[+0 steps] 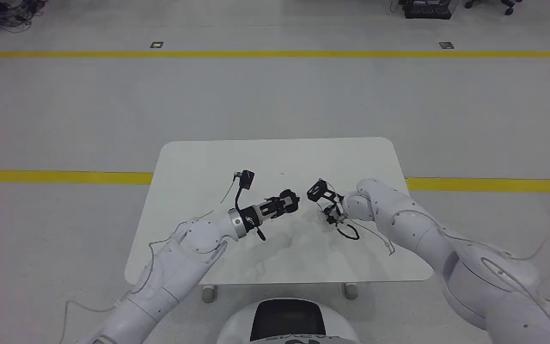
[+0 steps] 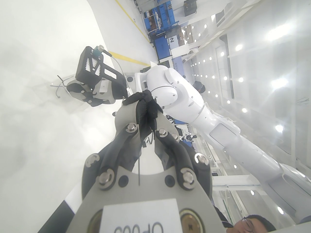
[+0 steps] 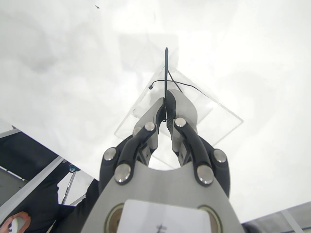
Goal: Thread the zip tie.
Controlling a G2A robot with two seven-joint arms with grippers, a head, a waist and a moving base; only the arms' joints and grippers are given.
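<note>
Two tools are over the table: my right tool is clenched on the zip tie, tip protruding; my left tool is clenched too. Alignment step, I judge; next calls for fine tip-to-head aiming.

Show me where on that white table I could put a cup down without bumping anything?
Crowded: the middle, where left pincer and right pincer nearly meet by the clear plate. Bare: the far strip of the table beyond them, and its far corners.
</note>
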